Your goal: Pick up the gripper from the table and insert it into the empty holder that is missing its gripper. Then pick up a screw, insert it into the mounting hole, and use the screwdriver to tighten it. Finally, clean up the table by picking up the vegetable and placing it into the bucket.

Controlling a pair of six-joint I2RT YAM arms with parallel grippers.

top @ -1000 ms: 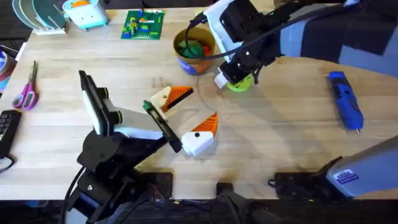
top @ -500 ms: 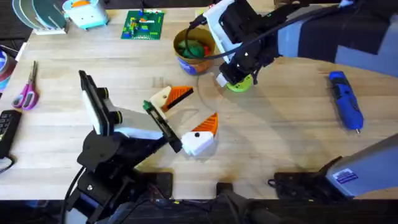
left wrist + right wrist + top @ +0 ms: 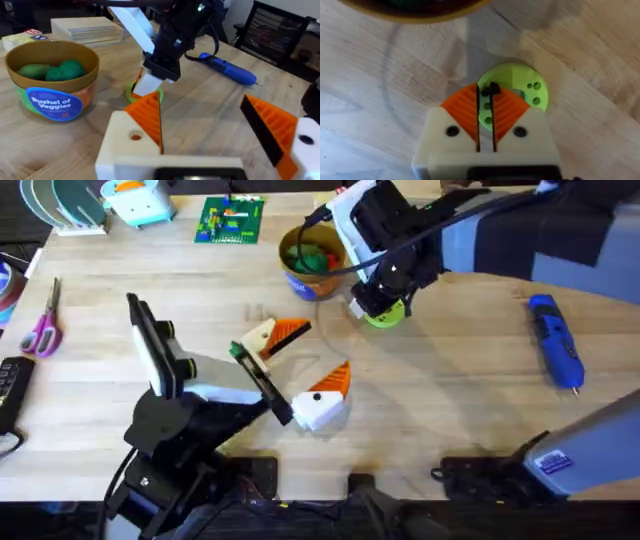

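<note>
Overhead view: the right gripper [image 3: 381, 308] hangs directly over the green disc [image 3: 385, 314], at about 4 o'clock from the bucket [image 3: 311, 260] and just beside it. The left gripper [image 3: 300, 376] lies low near the table centre, its orange-padded fingers spread wide; the nearer one sits on its white holder [image 3: 318, 410]. The blue screwdriver [image 3: 556, 342] lies well apart at 3 o'clock on the wooden table [image 3: 450, 410]. A pair of scissors [image 3: 44, 325] lies near the 9 o'clock edge.

Right wrist view: the right gripper [image 3: 485, 108] has its orange pads nearly pressed together, pinching a small dark screw [image 3: 491, 90] at the tips above the green disc [image 3: 532, 92], whose holes are visible here. The overhead view hides the screw.

Left wrist view: the bucket [image 3: 50, 82] carries a blue label reading "Bushel of Veggies" and holds green vegetables [image 3: 60, 70]. The right gripper [image 3: 150, 85] and the screwdriver [image 3: 227, 69] appear beyond the left gripper's own spread fingers [image 3: 147, 120].
</note>
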